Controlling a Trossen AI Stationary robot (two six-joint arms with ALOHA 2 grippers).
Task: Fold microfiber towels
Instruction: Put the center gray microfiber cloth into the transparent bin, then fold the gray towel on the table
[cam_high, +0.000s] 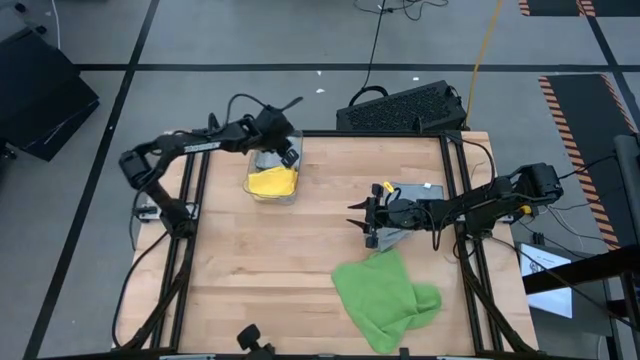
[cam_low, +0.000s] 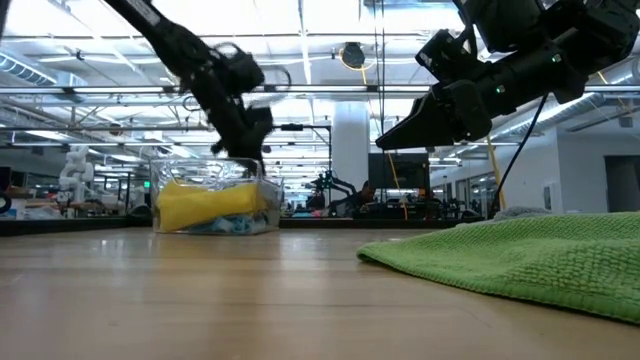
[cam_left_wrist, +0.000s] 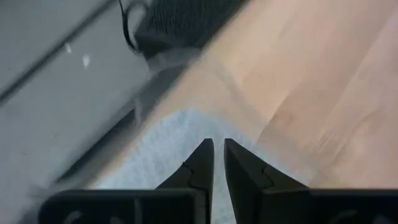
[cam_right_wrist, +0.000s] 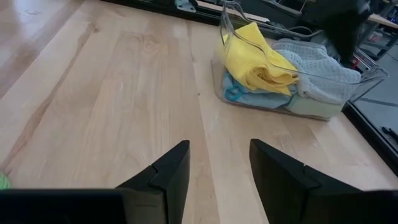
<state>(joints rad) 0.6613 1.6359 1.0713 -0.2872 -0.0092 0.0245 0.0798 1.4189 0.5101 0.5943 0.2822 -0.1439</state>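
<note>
A clear plastic bin at the table's far left holds a yellow towel, a grey towel and a light blue one. My left gripper reaches down into the bin's far right corner, its fingers almost shut but empty above the grey towel. A bright green towel lies crumpled on the table near the front right. My right gripper hovers open and empty over bare wood between the bin and the green towel. A folded grey towel lies under the right arm. My left gripper comes at the grey towel from above, pointing down into the bin. Only a thin slit shows between its fingertips, and the cloth spreads out right behind them. The fingers hold no towel.
A black case lies just past the table's far edge. Black frame rails run along the table's left and right sides. Bare wood lies between the bin and the green towel.
</note>
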